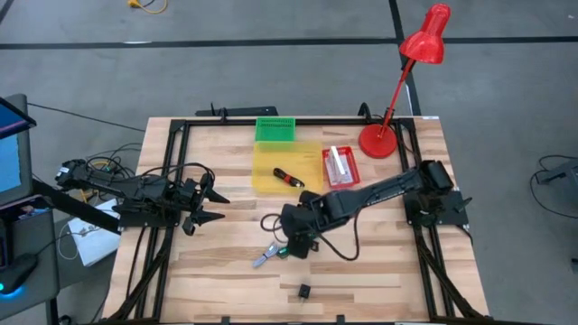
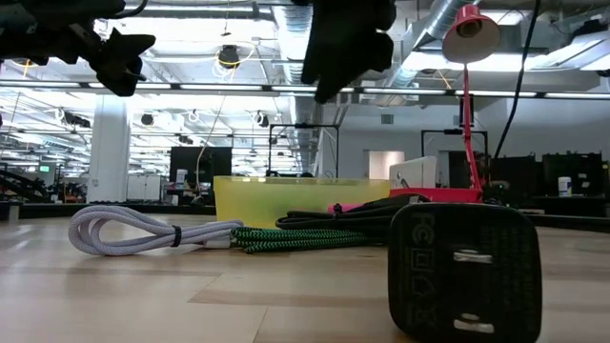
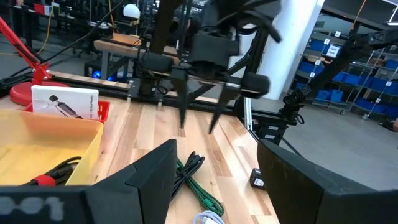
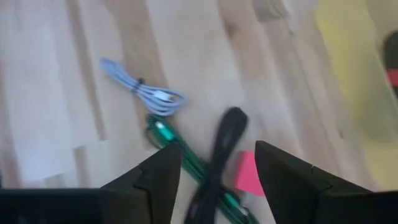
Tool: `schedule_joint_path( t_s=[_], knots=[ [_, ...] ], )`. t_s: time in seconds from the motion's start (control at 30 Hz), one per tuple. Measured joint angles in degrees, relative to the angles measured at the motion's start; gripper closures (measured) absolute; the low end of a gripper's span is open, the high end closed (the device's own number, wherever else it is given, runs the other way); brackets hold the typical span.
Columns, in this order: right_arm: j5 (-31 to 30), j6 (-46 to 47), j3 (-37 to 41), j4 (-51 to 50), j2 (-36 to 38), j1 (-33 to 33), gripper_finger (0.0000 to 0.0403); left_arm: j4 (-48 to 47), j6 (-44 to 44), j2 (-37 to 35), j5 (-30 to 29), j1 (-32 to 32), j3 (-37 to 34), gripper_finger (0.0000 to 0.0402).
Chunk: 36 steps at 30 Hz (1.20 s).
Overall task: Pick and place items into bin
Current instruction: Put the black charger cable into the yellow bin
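My right gripper (image 1: 293, 244) (image 4: 217, 149) hangs open above a cluster of loose cables near the table's middle: a white coiled cable (image 4: 147, 91) (image 2: 124, 232), a green braided cable (image 4: 177, 152) (image 2: 276, 238), a black cable (image 4: 222, 152) and a small pink piece (image 4: 249, 174). All of them lie flat on the wood. In the low view the right gripper (image 2: 343, 43) is well clear of them. A bundled black cable with a red band lies inside the yellow bin (image 1: 271, 162). My left gripper (image 1: 221, 208) (image 3: 216, 149) waits open at the table's left, pointing toward the right gripper (image 3: 199, 121).
A black plug adapter (image 1: 304, 291) (image 2: 464, 272) stands near the table's near edge. A red tray holding a white box lies right of the bin, a green ribbed block (image 1: 275, 129) behind it, and a red desk lamp (image 1: 379, 140) at the far right corner.
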<state>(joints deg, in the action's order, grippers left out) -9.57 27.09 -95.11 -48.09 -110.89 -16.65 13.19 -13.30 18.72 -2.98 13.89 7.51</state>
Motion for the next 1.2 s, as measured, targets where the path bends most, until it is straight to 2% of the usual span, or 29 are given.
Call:
schedule_joint_path(
  t_s=[0.33,0.63,1.2],
  knots=[
    [0.6,-1.4,-0.1,5.1,-7.4,-0.9,0.0219,-0.1,0.0,0.0,0.0,0.0,0.0,0.0187],
    [0.7,-1.6,0.0,5.1,-8.7,-0.4,0.0217,-0.1,0.0,0.7,0.0,0.0,0.0,0.0187],
    [3.5,-1.6,-0.3,5.0,-16.0,1.4,0.0226,0.0,0.0,0.8,0.0,0.0,0.0,0.0187]
  ],
)
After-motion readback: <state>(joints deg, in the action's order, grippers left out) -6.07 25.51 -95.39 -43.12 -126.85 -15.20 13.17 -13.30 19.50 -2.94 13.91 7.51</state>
